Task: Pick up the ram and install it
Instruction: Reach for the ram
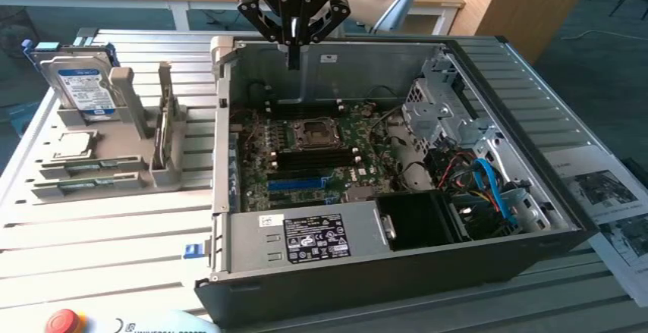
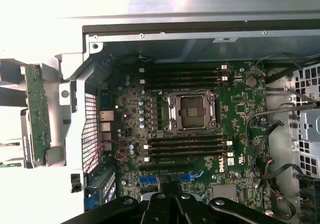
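Note:
The ram (image 1: 165, 109) stands on edge in a grey holder (image 1: 152, 174) on the table, at the exterior view's left of the open computer case (image 1: 335, 242). In the wrist view the ram (image 2: 38, 108) appears as short thin strips at the left edge. My gripper (image 1: 294, 61) hangs above the far wall of the case, apart from the ram, fingers pressed together with nothing between them. Its shut fingertips (image 2: 172, 204) hover over the motherboard (image 2: 240, 108), where dark memory slots (image 2: 185, 76) run on both sides of the processor socket (image 2: 192, 111).
A silver hard drive with a blue label (image 1: 81, 83) and a small square processor chip (image 1: 73, 145) sit in the same holder. Drive cages and cables (image 1: 476, 174) fill the case's right side. Papers (image 1: 608, 196) lie at the right; a red button (image 1: 63, 322) is at the front left.

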You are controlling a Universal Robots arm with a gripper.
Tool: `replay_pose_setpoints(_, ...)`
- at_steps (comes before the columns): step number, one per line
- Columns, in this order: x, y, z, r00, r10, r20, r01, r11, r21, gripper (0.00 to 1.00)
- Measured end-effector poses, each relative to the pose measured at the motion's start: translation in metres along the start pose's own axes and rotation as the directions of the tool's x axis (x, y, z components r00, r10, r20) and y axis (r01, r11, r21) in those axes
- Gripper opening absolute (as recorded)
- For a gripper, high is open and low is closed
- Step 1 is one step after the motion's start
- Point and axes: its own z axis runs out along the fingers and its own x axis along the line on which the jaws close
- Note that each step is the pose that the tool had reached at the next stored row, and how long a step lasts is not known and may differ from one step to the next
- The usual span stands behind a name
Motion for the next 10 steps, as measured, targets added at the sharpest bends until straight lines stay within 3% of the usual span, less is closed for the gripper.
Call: replay_pose_setpoints(10,0.013,-0.001,0.0001,1.0,0.0,0.0,0.0,1.0,0.0,0.11)
